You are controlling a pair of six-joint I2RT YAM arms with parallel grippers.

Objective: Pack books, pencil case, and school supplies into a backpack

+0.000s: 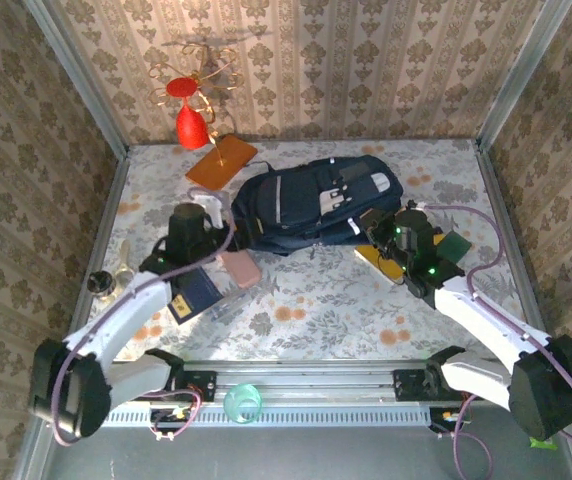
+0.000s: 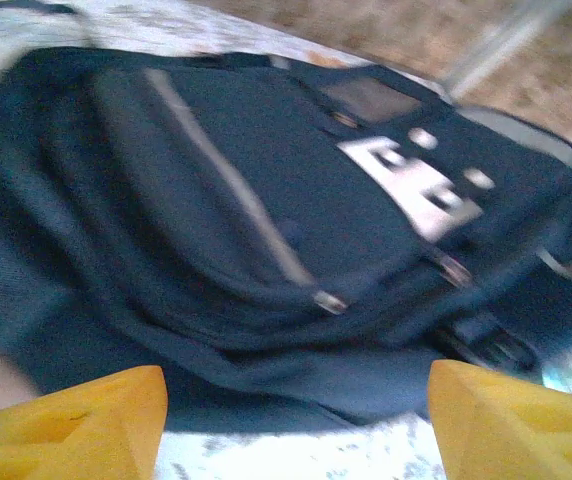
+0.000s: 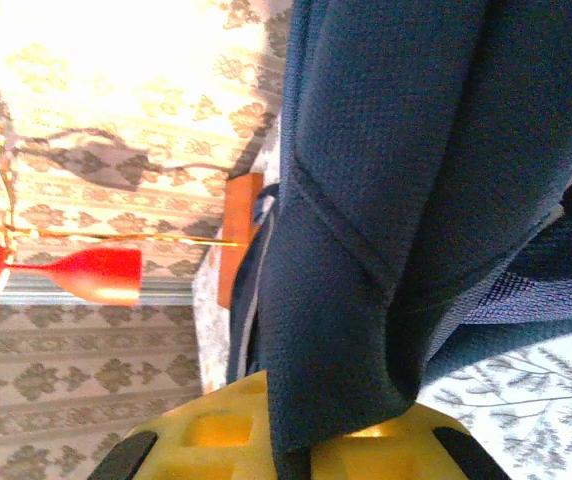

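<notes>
The navy backpack (image 1: 316,205) lies flat in the middle of the table. My right gripper (image 1: 374,224) (image 3: 336,445) is at its right end, shut on a fold of the backpack's (image 3: 386,200) fabric. At the backpack's left end my left gripper (image 1: 211,205) (image 2: 296,425) is open, its yellow fingers (image 2: 76,425) spread with nothing between them and the backpack (image 2: 266,200) just ahead. The pink pencil case (image 1: 239,268) and a navy book (image 1: 194,293) lie beside the left arm. A yellow book (image 1: 378,260) and a green book (image 1: 455,243) lie under the right arm. Small clear supplies (image 1: 123,265) sit near the left edge.
An orange slab (image 1: 221,160) lies at the back left, with a red goblet (image 1: 191,122) and a gold wire stand behind it. Patterned walls close in three sides. A teal ring (image 1: 243,403) rests on the front rail.
</notes>
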